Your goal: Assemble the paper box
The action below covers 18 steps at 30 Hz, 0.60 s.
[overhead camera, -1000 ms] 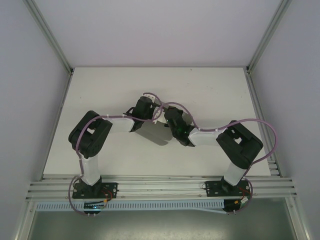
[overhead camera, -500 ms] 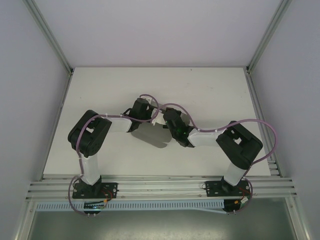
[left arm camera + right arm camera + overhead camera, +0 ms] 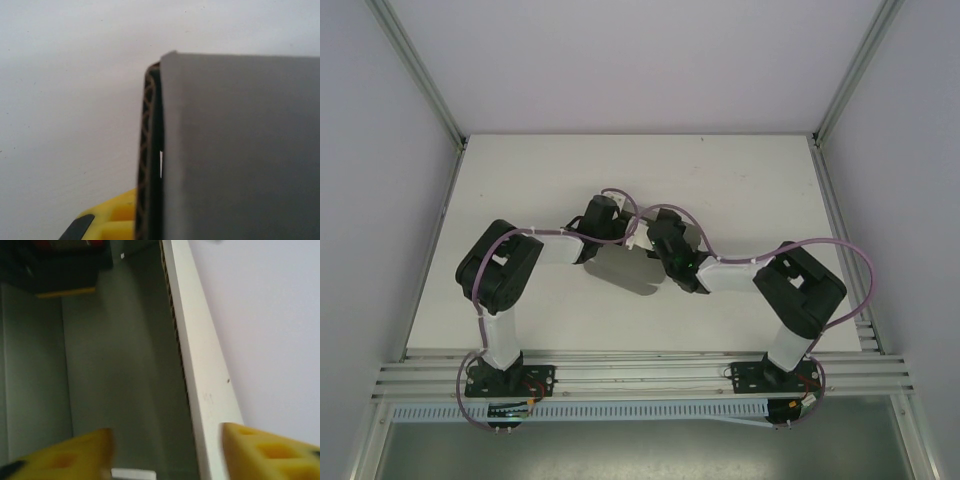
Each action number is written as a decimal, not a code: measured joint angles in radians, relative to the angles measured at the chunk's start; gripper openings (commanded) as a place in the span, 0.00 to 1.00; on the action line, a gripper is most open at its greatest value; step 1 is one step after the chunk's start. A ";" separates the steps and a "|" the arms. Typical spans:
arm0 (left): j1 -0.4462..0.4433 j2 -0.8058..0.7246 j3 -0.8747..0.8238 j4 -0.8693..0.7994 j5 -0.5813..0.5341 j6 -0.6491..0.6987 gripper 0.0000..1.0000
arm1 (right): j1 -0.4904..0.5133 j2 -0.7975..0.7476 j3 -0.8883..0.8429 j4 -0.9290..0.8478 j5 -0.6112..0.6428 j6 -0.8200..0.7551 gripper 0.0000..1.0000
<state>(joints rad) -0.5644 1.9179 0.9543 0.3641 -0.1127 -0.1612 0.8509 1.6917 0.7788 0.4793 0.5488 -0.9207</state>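
Left gripper (image 3: 595,232) pinched shut on wall of paper box (image 3: 240,150) — plain grey, matte, corrugated edge showing. Right gripper (image 3: 165,450) spread wide, straddling pale rim. Box sits at middle of table (image 3: 740,190) — between both grippers.

The thin cardboard box (image 3: 625,270) is plain matte grey, unmarked, against a white worktop (image 3: 740,180). Its cut edge (image 3: 145,165) shows a brown zigzag corrugation. The right tool (image 3: 167,460) carries bright yellow pads (image 3: 265,447). The two arms (image 3: 500,275) are black and white, with purple cables (image 3: 825,241).
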 measured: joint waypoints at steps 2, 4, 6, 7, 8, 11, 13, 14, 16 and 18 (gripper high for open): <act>0.002 0.000 -0.006 0.004 0.000 0.000 0.00 | -0.010 -0.027 -0.020 -0.018 0.002 0.036 0.99; 0.002 -0.003 -0.014 0.014 0.001 -0.001 0.00 | -0.020 -0.069 -0.045 -0.029 0.008 0.081 0.99; 0.002 -0.011 -0.024 0.017 0.004 -0.002 0.00 | -0.034 -0.129 -0.072 -0.039 0.011 0.138 0.99; 0.002 -0.015 -0.028 0.017 0.005 -0.005 0.00 | -0.045 -0.170 -0.086 -0.052 0.010 0.179 0.99; 0.002 -0.018 -0.030 0.016 0.008 -0.009 0.00 | -0.057 -0.205 -0.095 -0.069 0.003 0.223 0.99; 0.002 -0.032 -0.031 0.003 0.025 -0.044 0.00 | -0.131 -0.339 -0.119 -0.133 -0.108 0.402 0.99; 0.003 -0.050 -0.031 -0.015 0.050 -0.079 0.00 | -0.200 -0.420 -0.144 -0.161 -0.225 0.526 0.99; 0.003 -0.060 -0.031 -0.024 0.061 -0.097 0.00 | -0.227 -0.447 -0.158 -0.168 -0.270 0.574 0.99; 0.004 -0.085 -0.031 -0.036 0.092 -0.126 0.00 | -0.262 -0.492 -0.191 -0.186 -0.353 0.663 0.93; 0.004 -0.109 -0.031 -0.037 0.121 -0.147 0.00 | -0.272 -0.512 -0.216 -0.204 -0.418 0.717 0.79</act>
<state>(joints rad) -0.5606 1.8091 0.9237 0.3271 0.0086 -0.3084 0.5789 1.1793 0.5629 0.2752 0.1310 -0.2035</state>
